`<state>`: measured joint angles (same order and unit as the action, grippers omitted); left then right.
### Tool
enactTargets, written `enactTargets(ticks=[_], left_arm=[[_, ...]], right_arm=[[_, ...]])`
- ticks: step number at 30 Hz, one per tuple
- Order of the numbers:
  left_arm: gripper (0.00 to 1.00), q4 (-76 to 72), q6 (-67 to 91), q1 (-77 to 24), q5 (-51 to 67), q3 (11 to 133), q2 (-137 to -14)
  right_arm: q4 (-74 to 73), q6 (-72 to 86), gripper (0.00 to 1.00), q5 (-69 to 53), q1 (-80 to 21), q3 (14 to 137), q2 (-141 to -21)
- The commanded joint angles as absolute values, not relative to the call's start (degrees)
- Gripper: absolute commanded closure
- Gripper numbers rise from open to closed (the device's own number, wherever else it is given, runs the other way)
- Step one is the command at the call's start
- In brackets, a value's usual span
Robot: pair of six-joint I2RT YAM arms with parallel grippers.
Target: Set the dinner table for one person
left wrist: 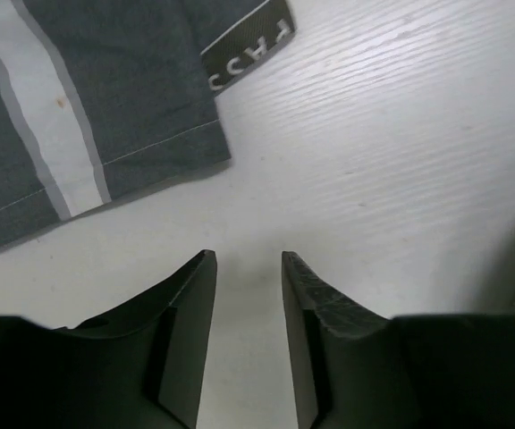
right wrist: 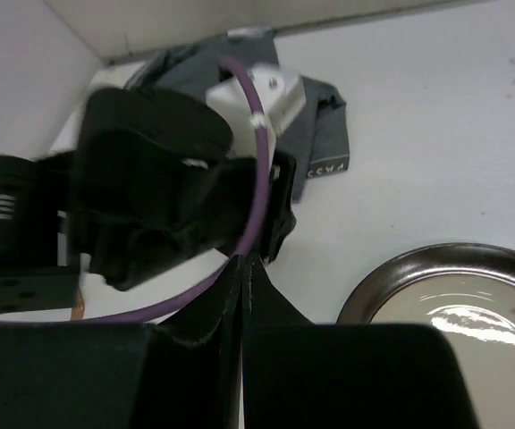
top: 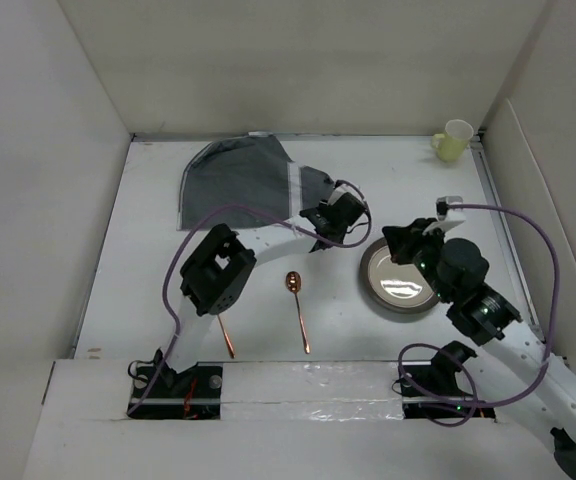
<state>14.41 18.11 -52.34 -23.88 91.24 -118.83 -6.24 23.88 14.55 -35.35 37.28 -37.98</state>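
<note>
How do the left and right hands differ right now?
The left hand has its fingers apart over bare matte white tabletop; the right hand is shut, fingers pressed together. The left hand hangs off the corner of the dark grey striped cloth placemat; the right hand sits beside the dark-rimmed round plate. Both hold nothing.

A robot lab test cell. Plain white panels (top: 298,60) wall in the table (top: 148,285). 2 arms (top: 268,238) trail purple cables (top: 543,250).
</note>
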Motion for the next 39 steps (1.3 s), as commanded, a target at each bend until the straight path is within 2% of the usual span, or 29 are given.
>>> enactTargets(ticks=[1,5,8,9,15,26,34,39], left_arm=[[0.66,15.29,18.55,-49.75,-28.03,94.56,-120.67],[0.65,15.82,17.84,-50.27,-30.84,97.38,-123.05],[0.63,14.86,17.23,-50.27,-33.12,97.12,-123.31],[0.63,14.33,16.62,-50.27,-34.27,97.21,-123.48],[0.63,12.4,13.89,-51.41,-34.02,97.47,-123.92],[0.65,14.59,11.34,-51.42,-33.92,106.52,-131.22],[0.67,15.03,11.78,-51.42,-37.18,104.68,-132.19],[0.72,15.12,11.69,-50.89,-35.51,104.15,-133.5]], right_arm=[[-8.87,24.7,1.0,20.22,-35.51,36.48,-34.02],[-9.75,24.08,0.99,17.67,-35.51,36.38,-33.4],[-9.93,24.78,0.91,15.91,-35.51,36.04,-34.71],[-9.84,24.79,0.85,15.47,-35.51,35.77,-34.89],[-9.58,24.87,0.77,16.17,-35.51,35.33,-33.66],[-9.58,25.14,0.74,14.76,-35.51,35.95,-34.02],[-11.95,23.64,0.74,16.88,-35.51,37.53,-32.87],[-12.92,23.38,0.74,16.7,-35.51,38.84,-31.56]])
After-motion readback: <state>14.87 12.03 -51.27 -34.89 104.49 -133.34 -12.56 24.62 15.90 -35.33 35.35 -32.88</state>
